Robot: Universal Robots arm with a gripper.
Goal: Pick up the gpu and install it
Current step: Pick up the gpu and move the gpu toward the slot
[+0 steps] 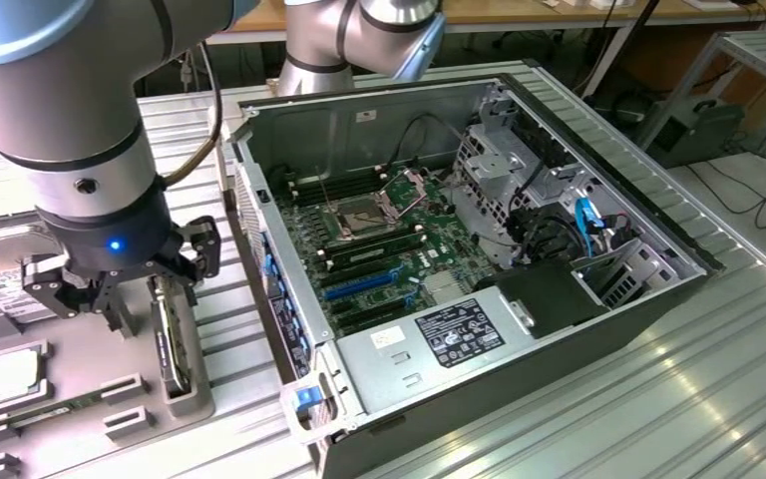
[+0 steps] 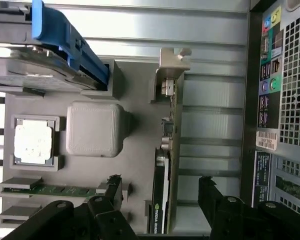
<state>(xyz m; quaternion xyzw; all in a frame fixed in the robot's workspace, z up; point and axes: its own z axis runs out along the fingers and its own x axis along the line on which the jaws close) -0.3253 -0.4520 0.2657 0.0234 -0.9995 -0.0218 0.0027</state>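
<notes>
The gpu [image 2: 164,190] stands on its long edge in a slot of the grey parts tray [image 2: 140,150], with its silvery end bracket [image 2: 172,65] at the far end and a black cooler face showing. My gripper [image 2: 160,202] is open just above it, with one black finger [image 2: 110,200] on each side of the card and neither touching it. In the exterior view the gripper [image 1: 144,299] hangs over the tray [image 1: 84,349] at the exterior view's left, right above the gpu [image 1: 171,344].
An open computer case [image 1: 490,249] lies beside the tray, motherboard [image 1: 383,249] exposed and power supply [image 1: 450,339] at the front. The tray also holds a hard drive with a blue rail [image 2: 55,45], a processor [image 2: 34,142], a green memory stick [image 2: 50,190] and a grey square block [image 2: 95,129].
</notes>
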